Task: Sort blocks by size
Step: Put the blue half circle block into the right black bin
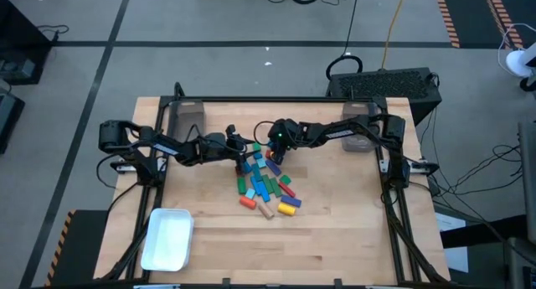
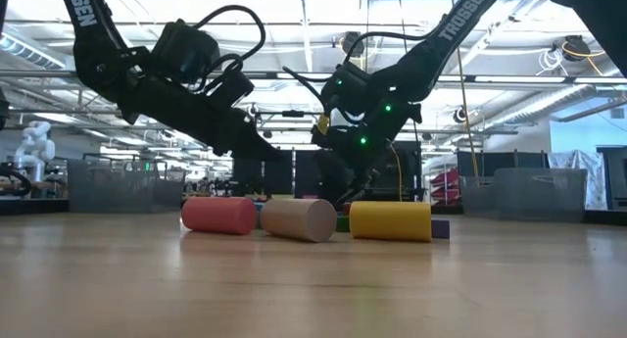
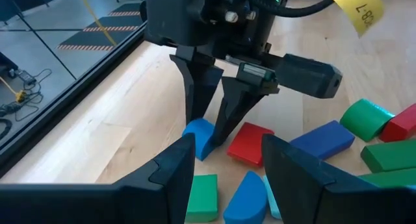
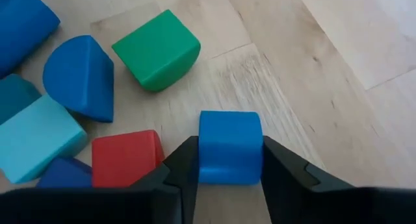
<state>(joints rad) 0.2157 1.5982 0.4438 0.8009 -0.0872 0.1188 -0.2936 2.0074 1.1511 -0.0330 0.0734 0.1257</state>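
Right gripper (image 4: 229,160) fingers pressed on both sides of small blue block (image 4: 229,147), wrist pitched steeply down at top edge of block pile (image 1: 266,182). Red block (image 4: 126,156) just beside fingers. Left gripper (image 3: 227,160) fingers apart, empty, arm low, facing right gripper close by.

The high view looks straight down on the whole table (image 1: 335,247). The low view faces level across it. Both wrist views sit close above the same blocks (image 3: 250,145).
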